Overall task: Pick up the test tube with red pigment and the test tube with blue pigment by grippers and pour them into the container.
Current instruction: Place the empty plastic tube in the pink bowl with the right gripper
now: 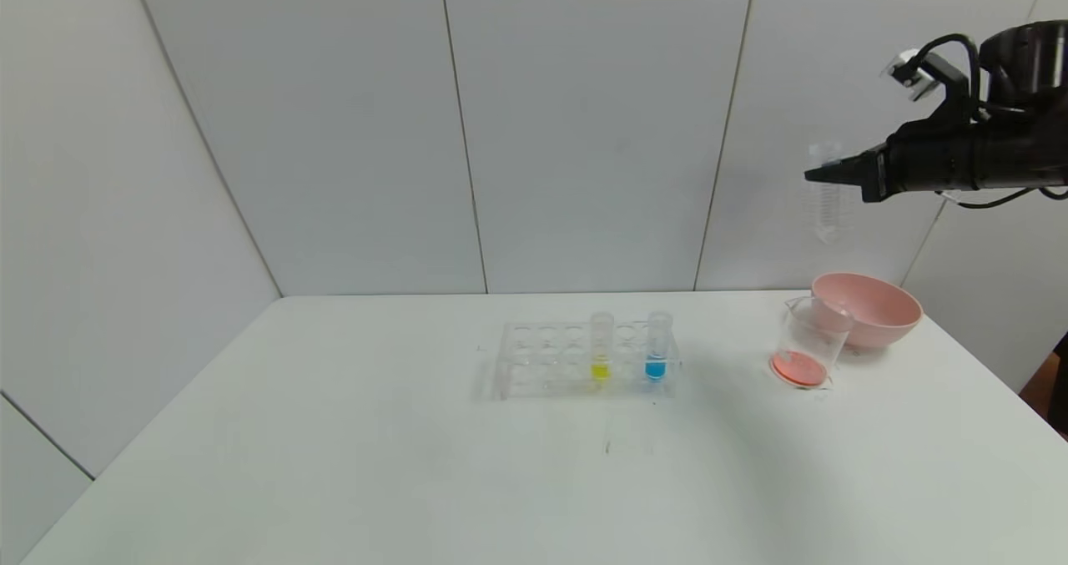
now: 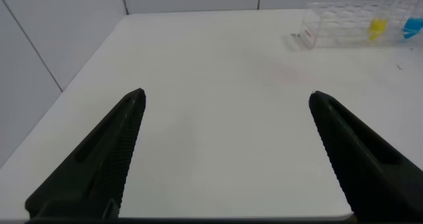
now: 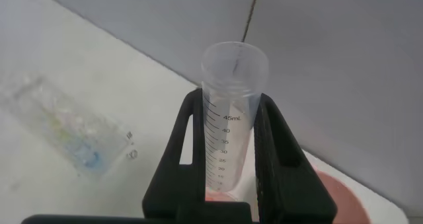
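Head view: the right gripper point(image 1: 822, 174) is raised high above the beaker point(image 1: 808, 344), jaws clenched on an empty clear tube point(image 1: 826, 206) hanging upright. Red liquid lies in the beaker, beside the pink bowl point(image 1: 872, 306). The blue tube point(image 1: 657, 348) and yellow tube point(image 1: 601, 348) stand in the rack point(image 1: 534, 360) on the tabletop point(image 1: 334, 448).

Left wrist view: the left gripper point(image 2: 225, 102) hovers low over the tabletop, jaws released, wide apart.

Right wrist view: printed volume marks show on the held tube.

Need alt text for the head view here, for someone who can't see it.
The right hand holds an empty clear test tube upright, high above a beaker with red liquid beside a pink bowl. On the white table, a clear rack holds a yellow tube and a blue tube.
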